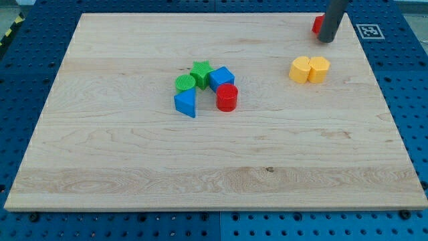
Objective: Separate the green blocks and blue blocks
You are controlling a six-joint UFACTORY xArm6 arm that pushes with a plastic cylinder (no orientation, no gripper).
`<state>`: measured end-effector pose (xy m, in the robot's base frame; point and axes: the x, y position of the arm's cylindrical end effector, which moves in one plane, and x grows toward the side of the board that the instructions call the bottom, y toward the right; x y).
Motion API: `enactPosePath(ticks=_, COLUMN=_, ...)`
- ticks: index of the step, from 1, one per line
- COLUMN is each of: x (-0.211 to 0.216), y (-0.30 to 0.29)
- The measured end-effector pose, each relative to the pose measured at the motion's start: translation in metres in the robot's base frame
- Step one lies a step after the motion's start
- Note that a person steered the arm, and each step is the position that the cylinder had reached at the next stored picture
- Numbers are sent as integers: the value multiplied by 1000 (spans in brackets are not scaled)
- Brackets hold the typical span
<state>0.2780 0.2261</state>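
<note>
At view's top right, my tip [326,40] beside red block [317,24]; green star [201,70] touches blue cube [221,77].

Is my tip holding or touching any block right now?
Nothing is held. My tip sits at the view's top right beside a red block; contact cannot be told.

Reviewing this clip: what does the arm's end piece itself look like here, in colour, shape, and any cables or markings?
Only the rod shows: a straight, smooth, dark grey cylinder entering from the view's top right, down to my tip. No cables, markings or labels are visible on it. The rest of the arm is out of frame.
</note>
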Motion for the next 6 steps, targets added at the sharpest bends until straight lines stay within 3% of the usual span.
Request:
enactPosePath(ticks=1, x=2, y=-5)
enactPosePath(ticks=3, x=28, y=-120)
enactPosePath(ticks=4, x=65, y=-184)
enactPosePath(ticks=6, x=117, y=-256)
